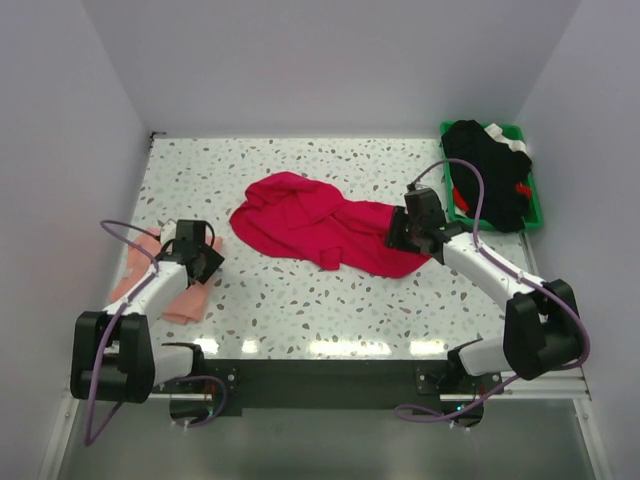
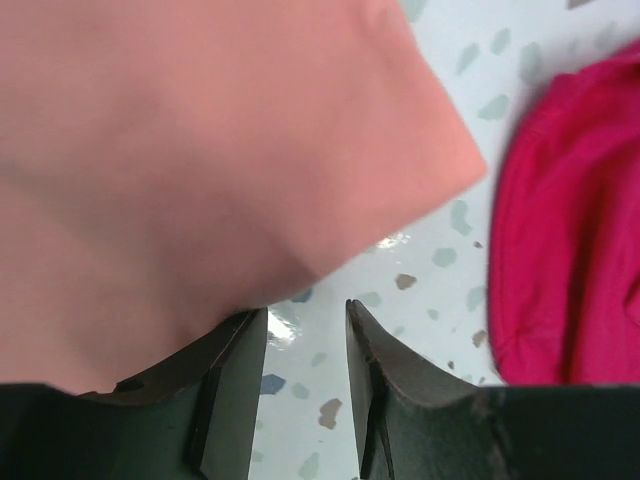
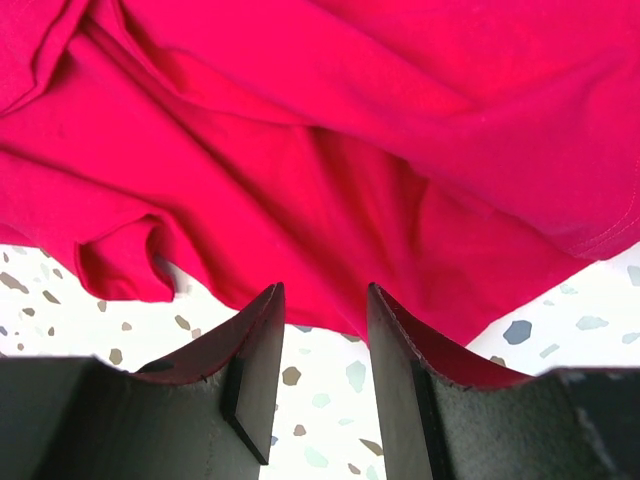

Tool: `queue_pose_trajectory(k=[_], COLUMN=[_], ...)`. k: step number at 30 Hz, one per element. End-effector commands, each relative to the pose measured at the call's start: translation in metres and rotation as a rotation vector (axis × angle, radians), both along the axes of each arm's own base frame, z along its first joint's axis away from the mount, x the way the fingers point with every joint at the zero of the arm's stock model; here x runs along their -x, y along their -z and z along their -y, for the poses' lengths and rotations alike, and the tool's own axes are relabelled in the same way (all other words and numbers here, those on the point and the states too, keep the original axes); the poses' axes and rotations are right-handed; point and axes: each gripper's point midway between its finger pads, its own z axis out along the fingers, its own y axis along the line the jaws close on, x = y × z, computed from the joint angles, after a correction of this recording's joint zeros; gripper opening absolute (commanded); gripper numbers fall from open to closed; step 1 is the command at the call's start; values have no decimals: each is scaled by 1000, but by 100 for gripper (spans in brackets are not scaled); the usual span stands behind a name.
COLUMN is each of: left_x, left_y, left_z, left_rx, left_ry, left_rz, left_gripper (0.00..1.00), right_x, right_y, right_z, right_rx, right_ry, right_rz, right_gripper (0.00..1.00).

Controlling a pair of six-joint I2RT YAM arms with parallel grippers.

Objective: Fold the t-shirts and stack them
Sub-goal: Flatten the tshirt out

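Note:
The crimson-red t-shirt (image 1: 310,225) lies crumpled in the middle of the table; it fills the right wrist view (image 3: 330,160) and shows at the right edge of the left wrist view (image 2: 575,220). The salmon-pink t-shirt (image 1: 190,300) lies folded at the left, under my left arm, and fills the left wrist view (image 2: 200,150). My left gripper (image 2: 307,312) is open and empty at the pink shirt's right edge. My right gripper (image 3: 325,292) is open and empty, its fingertips at the red shirt's right hem.
A green plastic bin (image 1: 535,205) holding black cloth stands at the far right corner. White walls enclose the speckled table (image 1: 300,310) on the left, back and right.

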Motion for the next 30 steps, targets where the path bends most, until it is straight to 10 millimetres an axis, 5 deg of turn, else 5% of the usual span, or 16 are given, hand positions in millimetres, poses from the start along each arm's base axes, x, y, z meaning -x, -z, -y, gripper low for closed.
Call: queue_pose_trajectory(k=[1,11,25,30], left_x=[18,28,-37,-43], left_y=[13,7,-6,-4], left_z=[-26,-63,-57,-34], left_rx=[-70,-156,-93,-1], left_ry=[-85,-163,-122,-25], left_rz=[-73,-94,-22,16], left_gripper=[43,47,48,48], right_x=[-9,-10,-11,-8], right_y=[-14,-8,-1,-1], right_z=[-8,-10,-10,-9], right_rx=[-22,-28,-17,-9], right_ry=[-29,-33,-45,-46], right_rz=[54,49,33,31], right_gripper=[43,43,43,43])
